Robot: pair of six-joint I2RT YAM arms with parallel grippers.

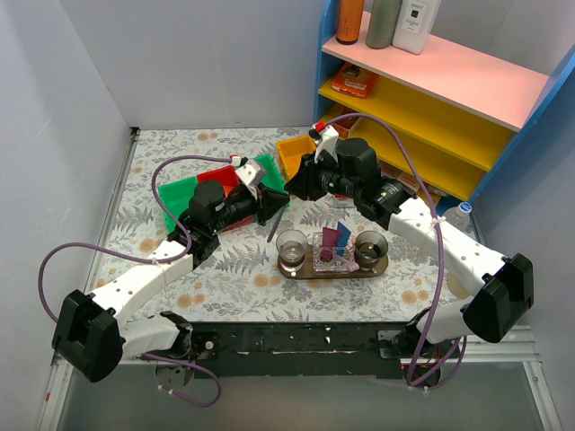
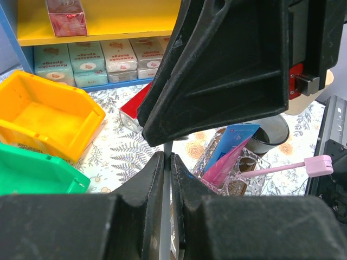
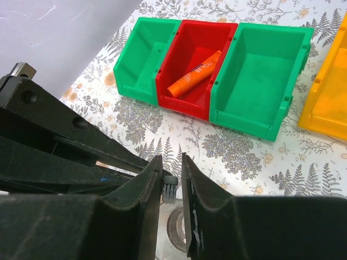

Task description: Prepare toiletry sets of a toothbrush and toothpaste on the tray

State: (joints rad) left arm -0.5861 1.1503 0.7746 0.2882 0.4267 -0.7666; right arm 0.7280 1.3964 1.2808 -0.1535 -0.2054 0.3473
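My left gripper (image 1: 275,203) (image 2: 167,160) is shut on the thin grey handle of a toothbrush (image 1: 276,226) (image 2: 166,189), held above the table left of the tray (image 1: 381,267). My right gripper (image 1: 294,190) (image 3: 171,163) faces it from the other side. Its jaws stand narrowly apart around the toothbrush's bristle head (image 3: 169,187), with a small gap left on one side. On the dark oval tray a clear holder (image 1: 334,256) carries the toothpaste: a pink tube (image 2: 225,165) and a blue tube (image 2: 234,142). A pink toothbrush (image 2: 290,166) lies across the holder.
Two cups (image 1: 292,249) (image 1: 370,247) stand on the tray. Green bins (image 3: 142,54) (image 3: 260,76) flank a red bin (image 3: 209,103) holding an orange tube (image 3: 194,73). A yellow bin (image 2: 43,119) sits before the shelf (image 1: 431,99) at the back right.
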